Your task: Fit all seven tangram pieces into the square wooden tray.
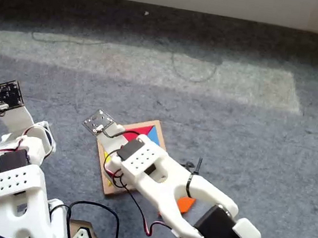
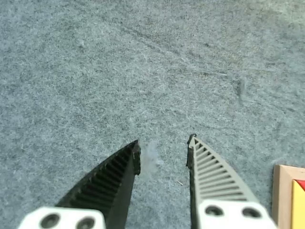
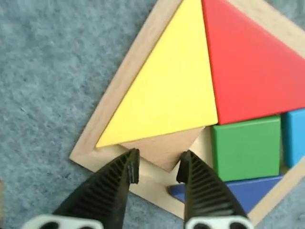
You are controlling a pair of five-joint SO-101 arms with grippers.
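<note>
Right wrist view: right gripper (image 3: 158,155) closing, over wooden tray (image 3: 125,81) corner beside yellow triangle (image 3: 171,90). Left gripper (image 2: 164,141) released above grey carpet (image 2: 143,57). Orange piece (image 1: 185,204) outside tray.

My high camera looks steeply down over both arms (image 1: 157,182) and the carpet (image 1: 249,135). My wrist cameras sit low, facing the floor close up. All three catch the tray (image 1: 107,189): the right wrist nearest, the left only a corner.
</note>
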